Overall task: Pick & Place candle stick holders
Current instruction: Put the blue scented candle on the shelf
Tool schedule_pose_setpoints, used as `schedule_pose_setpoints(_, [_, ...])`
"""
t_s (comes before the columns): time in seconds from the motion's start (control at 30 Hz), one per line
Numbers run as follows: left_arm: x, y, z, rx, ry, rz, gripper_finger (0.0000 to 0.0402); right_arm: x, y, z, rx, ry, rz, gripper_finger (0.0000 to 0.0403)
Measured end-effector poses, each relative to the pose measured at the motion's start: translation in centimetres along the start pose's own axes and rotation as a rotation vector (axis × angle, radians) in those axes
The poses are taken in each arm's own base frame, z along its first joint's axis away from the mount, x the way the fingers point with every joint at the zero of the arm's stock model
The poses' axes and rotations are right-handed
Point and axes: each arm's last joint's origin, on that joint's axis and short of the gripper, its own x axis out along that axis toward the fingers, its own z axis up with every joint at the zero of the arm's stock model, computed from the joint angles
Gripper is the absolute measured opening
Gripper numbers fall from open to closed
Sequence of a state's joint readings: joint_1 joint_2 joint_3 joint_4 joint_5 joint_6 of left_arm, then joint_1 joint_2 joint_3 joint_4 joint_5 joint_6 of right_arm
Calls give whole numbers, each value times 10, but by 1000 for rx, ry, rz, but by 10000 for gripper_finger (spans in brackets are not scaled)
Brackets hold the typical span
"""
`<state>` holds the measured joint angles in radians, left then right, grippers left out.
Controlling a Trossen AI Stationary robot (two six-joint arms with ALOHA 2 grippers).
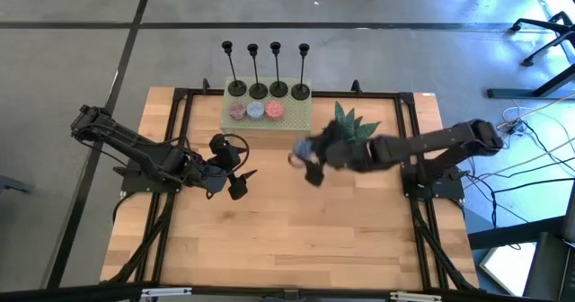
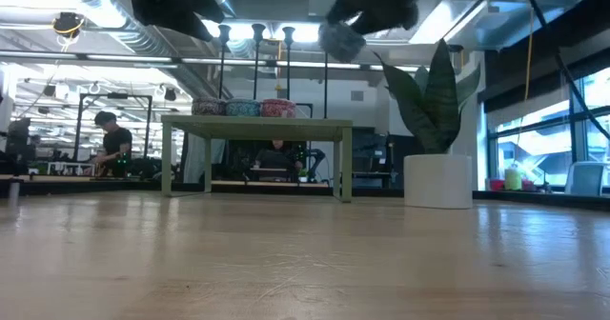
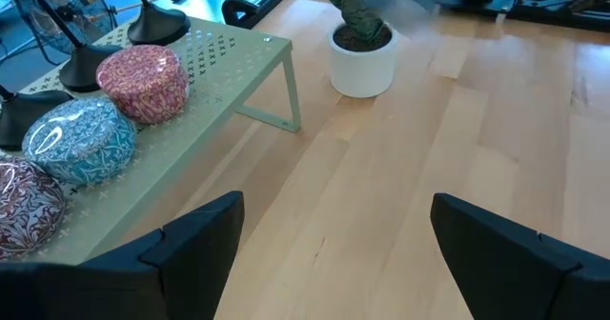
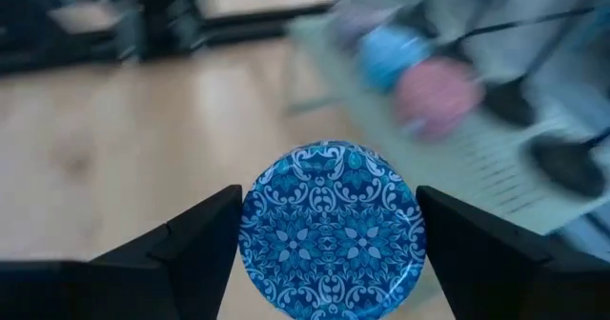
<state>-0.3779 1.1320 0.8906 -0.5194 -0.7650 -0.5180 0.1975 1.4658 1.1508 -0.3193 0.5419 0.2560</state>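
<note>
**Right claw carrying a blue tin**

I see the pale green metal shelf (image 1: 266, 113) holding four black candlestick holders (image 1: 268, 88) along its back edge. Before it, right gripper (image 4: 329, 230) clamps a blue patterned round tin (image 4: 331, 228); left gripper (image 1: 235, 169) gapes empty.

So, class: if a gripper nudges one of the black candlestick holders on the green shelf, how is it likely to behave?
The candlestick holders would probably tip rather than slide: each has a tall thin stem over a small round base. They stand in a close row on the green shelf, so one falling might knock its neighbour. The stem looks rigid, not floppy.
</note>
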Motion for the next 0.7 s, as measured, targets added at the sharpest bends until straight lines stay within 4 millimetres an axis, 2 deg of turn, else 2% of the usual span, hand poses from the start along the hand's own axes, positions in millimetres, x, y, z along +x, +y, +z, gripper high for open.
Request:
schedule_pose_setpoints(0.1, [0,0,0,0,0,0,336,7,-26,21,16,-37,-64,302])
schedule_pose_setpoints(0.2, [0,0,0,0,0,0,336,19,-53,31,52,-37,-92,302])
schedule_pose_setpoints(0.43, [0,0,0,1,0,0,336,54,-96,28,102,16,-87,303])
schedule_pose_setpoints(0.7, [0,0,0,1,0,0,336,83,-121,18,145,60,-76,303])
